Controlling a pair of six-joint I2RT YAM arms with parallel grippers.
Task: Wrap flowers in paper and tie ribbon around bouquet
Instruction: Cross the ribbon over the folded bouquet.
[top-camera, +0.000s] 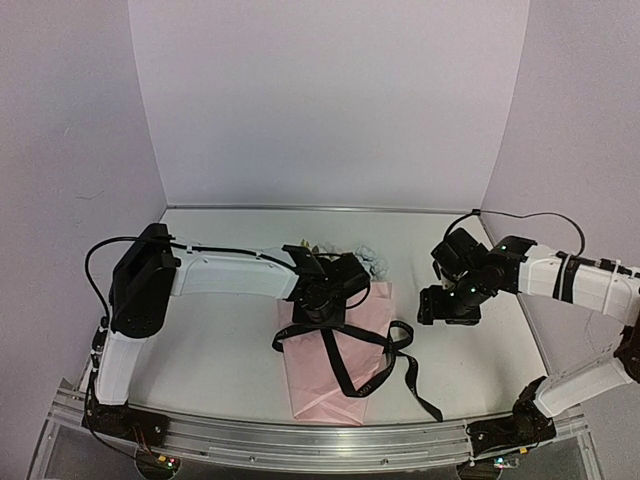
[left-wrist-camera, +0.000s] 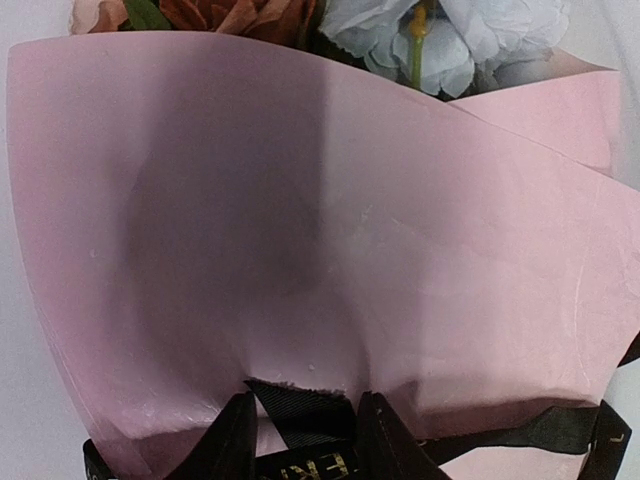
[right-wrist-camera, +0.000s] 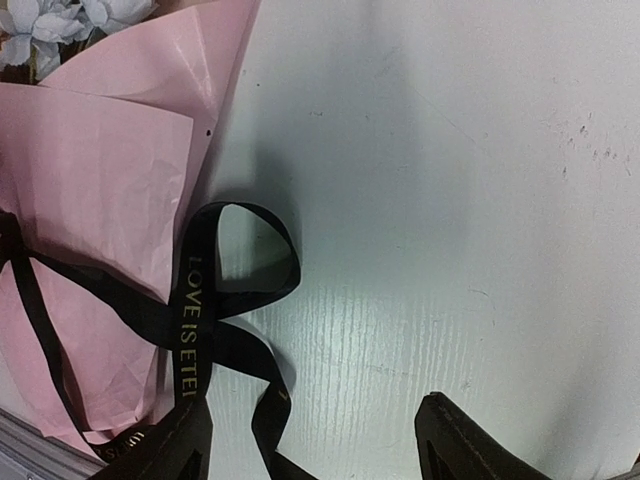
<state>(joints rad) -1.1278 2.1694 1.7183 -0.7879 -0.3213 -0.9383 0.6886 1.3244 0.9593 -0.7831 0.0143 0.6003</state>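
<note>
The bouquet lies mid-table: pale pink paper (top-camera: 335, 375) wrapped around the flowers (top-camera: 366, 262), whose blooms stick out at the far end. The black ribbon (top-camera: 352, 350) with gold lettering crosses the paper loosely, its loop and tails trailing right. My left gripper (top-camera: 322, 305) hovers low over the paper (left-wrist-camera: 300, 230). Its fingers (left-wrist-camera: 225, 445) stand apart on either side of a frayed ribbon end (left-wrist-camera: 300, 410). The flowers (left-wrist-camera: 440, 40) show beyond. My right gripper (top-camera: 432, 308) stands open to the right of the ribbon loop (right-wrist-camera: 190, 300), and a tail runs past its left finger (right-wrist-camera: 165, 450).
White walls close in the table (top-camera: 230, 340) at the back and both sides. A metal rail (top-camera: 320, 440) runs along the near edge. A black cable (top-camera: 520, 215) arcs behind the right arm. Bare tabletop (right-wrist-camera: 450, 200) lies under the right gripper.
</note>
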